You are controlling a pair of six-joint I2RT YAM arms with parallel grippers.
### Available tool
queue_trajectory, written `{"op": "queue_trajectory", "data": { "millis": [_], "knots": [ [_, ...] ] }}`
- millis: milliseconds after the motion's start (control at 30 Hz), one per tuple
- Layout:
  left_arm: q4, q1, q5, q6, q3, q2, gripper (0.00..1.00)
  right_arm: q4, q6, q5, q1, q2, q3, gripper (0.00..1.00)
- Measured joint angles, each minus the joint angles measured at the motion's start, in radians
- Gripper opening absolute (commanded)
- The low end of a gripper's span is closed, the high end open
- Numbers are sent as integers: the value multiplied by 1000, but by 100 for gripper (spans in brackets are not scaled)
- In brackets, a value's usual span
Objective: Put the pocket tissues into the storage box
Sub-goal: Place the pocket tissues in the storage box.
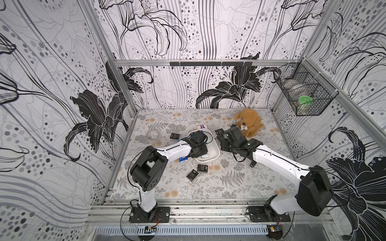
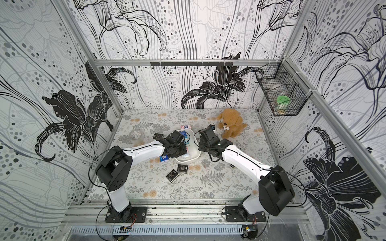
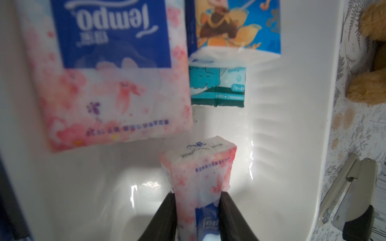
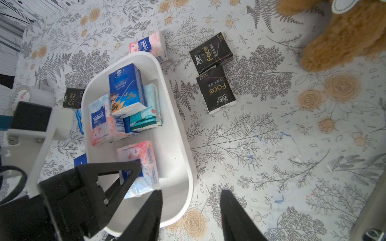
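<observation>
Left pincer (image 3: 197, 195) clenched on pink-white tissue packet (image 3: 198, 167) inside white storage box (image 3: 292, 146); right pincer (image 4: 191, 192) released, empty, beside box.

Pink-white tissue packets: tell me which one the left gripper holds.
The pink-white packet within the storage box, pinched by the left gripper. The flat Tempo packet lies loose in the box; the third packet lies outside it.

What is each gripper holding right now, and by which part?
Left gripper pinches a pink-white packet by one end, inside the storage box. Right gripper holds nothing.
</observation>
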Motion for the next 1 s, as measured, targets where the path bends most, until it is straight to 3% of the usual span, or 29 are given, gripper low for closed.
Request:
{"op": "queue_trajectory", "data": {
  "millis": [300,500,733,1000],
  "knots": [
    [-60,0,-19,11,73,-22,58,0,-52,-99,4,107,66,51],
    [-109,21,-34,29,71,-162,58,-1,-92,-164,26,166,131,54],
    [-112,226,-38,68,-93,-393,58,-5,-132,-234,43,289,201,62],
    [-125,456,-9,146,-256,-480,58,-32,-167,-277,46,412,278,65]
  ]
}}
